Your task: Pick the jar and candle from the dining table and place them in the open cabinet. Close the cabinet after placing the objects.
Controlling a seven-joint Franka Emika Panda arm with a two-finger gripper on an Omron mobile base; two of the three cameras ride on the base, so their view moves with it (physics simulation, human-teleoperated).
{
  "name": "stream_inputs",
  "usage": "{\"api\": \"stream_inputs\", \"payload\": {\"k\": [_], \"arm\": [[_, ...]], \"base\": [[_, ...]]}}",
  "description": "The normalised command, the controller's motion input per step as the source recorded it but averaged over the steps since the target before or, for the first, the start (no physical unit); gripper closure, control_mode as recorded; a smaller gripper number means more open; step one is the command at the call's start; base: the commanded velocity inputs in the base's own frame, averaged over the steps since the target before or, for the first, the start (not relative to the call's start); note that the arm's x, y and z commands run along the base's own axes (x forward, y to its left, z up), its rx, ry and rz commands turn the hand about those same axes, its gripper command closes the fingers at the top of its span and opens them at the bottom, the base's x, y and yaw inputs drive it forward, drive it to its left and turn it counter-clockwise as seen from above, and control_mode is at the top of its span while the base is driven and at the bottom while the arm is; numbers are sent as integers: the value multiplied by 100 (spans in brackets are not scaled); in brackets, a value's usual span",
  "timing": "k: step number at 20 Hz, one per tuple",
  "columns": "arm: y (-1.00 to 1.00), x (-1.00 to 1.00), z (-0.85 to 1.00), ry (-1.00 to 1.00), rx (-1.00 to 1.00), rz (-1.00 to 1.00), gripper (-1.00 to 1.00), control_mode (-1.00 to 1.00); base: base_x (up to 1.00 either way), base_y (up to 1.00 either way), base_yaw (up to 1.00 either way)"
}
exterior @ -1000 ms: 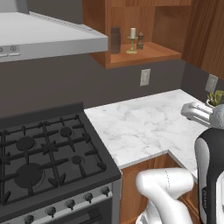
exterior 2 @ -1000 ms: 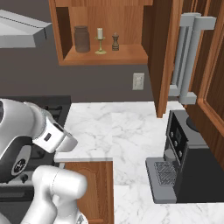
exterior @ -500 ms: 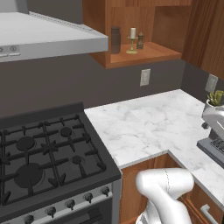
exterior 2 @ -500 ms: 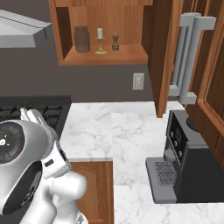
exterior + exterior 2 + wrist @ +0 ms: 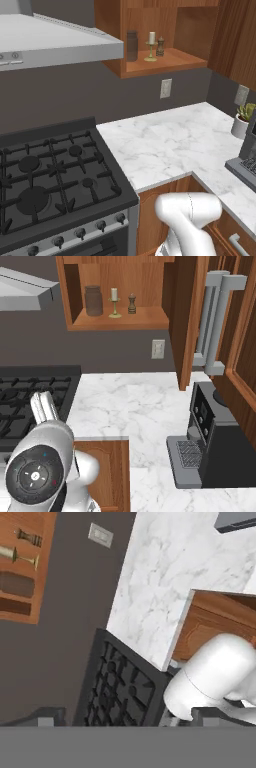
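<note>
**kitchenbot_fan:** What was the pincer (image 5: 127,715) doing at that point? Did it have hold of anything?

**simrunner:** Nope, it was released. In the hand view the two tips sat wide apart with nothing between them, low down by the front corner of the stove (image 5: 45,175). It wasn't touching anything I could see.

**kitchenbot_fan:** And what was around it?

**simrunner:** Right of the stove was the marble bench (image 5: 170,140), butted up against the stove's side. Further right of the stove, on the bench where it turns the corner, was a dark coffee machine (image 5: 215,441), with a little potted plant (image 5: 243,120) just behind it. On the wall behind the bench, up and to the right of the stove, was a white outlet (image 5: 158,349). The range hood (image 5: 50,42) hung straight over the stove.

**kitchenbot_fan:** Where'd the jar and candle end up?

**simrunner:** Both were already on the shelf of the cabinet (image 5: 120,321), high up and to the right of the stove, next to the hood. The jar (image 5: 93,300) stood on the side nearest the stove and the candle (image 5: 114,302) just beside it. A small dark pepper mill (image 5: 132,303) stood on the candle's far side. All three were upright and apart from each other. The cabinet door (image 5: 187,316) was wide open, swung out on the side away from the stove.
</note>
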Motion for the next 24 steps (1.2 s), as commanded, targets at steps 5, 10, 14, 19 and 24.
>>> {"api": "stream_inputs", "payload": {"k": [5,10,14,19,24], "arm": [[0,-13,-11,-29,18,0,-100,-100],[-3,0,-12,-40,14,-1,-100,-100],[-17,0,-19,-38,14,0,-100,-100],[-11,0,-24,-28,8,0,-100,-100],[-19,-2,-11,-16,8,-1,-100,-100]], "base": [[0,0,0],[0,0,0],[0,0,0],[0,0,0],[0,0,0]]}}
